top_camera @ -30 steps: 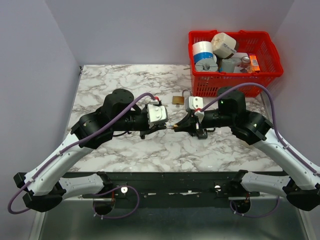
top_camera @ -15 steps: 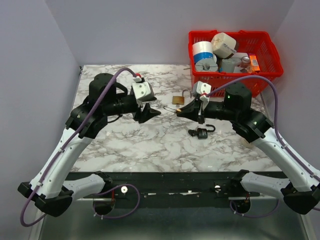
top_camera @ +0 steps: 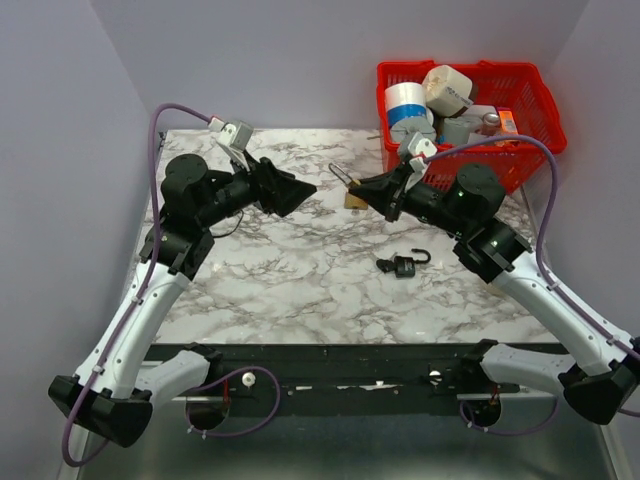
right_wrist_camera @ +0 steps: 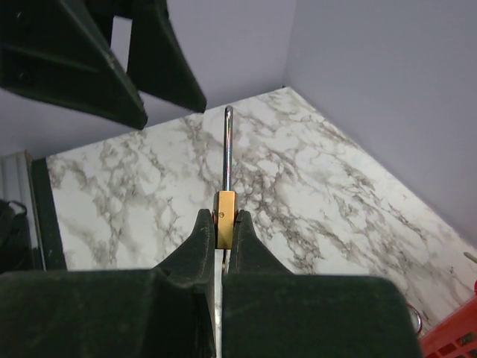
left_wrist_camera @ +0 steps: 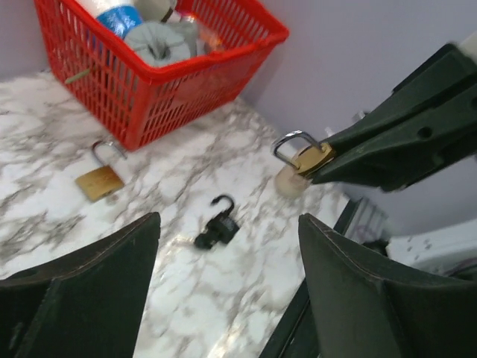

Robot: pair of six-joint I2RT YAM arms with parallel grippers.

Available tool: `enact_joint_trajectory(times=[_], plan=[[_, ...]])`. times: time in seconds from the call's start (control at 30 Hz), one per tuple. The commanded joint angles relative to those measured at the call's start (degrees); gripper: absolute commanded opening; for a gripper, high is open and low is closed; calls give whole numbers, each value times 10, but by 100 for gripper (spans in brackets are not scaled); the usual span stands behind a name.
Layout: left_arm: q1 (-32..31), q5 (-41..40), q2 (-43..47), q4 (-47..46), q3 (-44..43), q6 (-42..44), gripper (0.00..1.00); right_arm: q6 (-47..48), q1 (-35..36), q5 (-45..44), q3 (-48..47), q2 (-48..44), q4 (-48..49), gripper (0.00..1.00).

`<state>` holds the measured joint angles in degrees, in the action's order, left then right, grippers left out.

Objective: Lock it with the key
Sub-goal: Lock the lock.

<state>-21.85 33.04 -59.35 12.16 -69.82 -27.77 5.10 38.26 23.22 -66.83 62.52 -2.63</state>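
My right gripper (right_wrist_camera: 226, 216) (top_camera: 372, 187) is shut on a brass padlock (right_wrist_camera: 226, 211) (left_wrist_camera: 309, 156), held above the table with its shackle pointing away from the fingers. My left gripper (left_wrist_camera: 229, 220) (top_camera: 300, 188) hangs open and empty in the air to the left, facing it. A black padlock (top_camera: 405, 265) (left_wrist_camera: 222, 224) lies on the marble with its shackle open. A small black lump (top_camera: 385, 265) (left_wrist_camera: 203, 240) at its base looks like the key's head; it is too blurred to be sure.
A second brass padlock (left_wrist_camera: 100, 179) (top_camera: 354, 202) lies on the table near the red basket (top_camera: 520, 150) (left_wrist_camera: 171, 97), which holds several items at the back right. Walls close the left, back and right sides.
My left gripper has opened, risen and drawn back to the left. The black padlock still lies on the table. My right gripper has lifted the brass padlock up and toward the back.
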Motion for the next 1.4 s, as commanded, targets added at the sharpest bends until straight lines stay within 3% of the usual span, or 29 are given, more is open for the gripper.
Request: enact_joint_trajectory(times=[0.0,0.13,0.43,1.03,1.1,1.37], plan=[[2,-37,13,-168,64,-219,85,-50,10,-91,1,30,136,1],[2,-51,-6,-200,86,-297,90,-50,34,-112,4,52,163,1],[1,-76,-34,-226,78,-369,86,-50,75,-159,4,88,209,1],[-13,-89,-49,-190,72,-371,62,-65,96,-165,-30,135,232,1],[-14,-88,-51,-188,71,-371,55,-63,98,-171,-32,135,233,1],[-18,-87,-49,-182,82,-362,55,-58,100,-172,-46,148,230,1]])
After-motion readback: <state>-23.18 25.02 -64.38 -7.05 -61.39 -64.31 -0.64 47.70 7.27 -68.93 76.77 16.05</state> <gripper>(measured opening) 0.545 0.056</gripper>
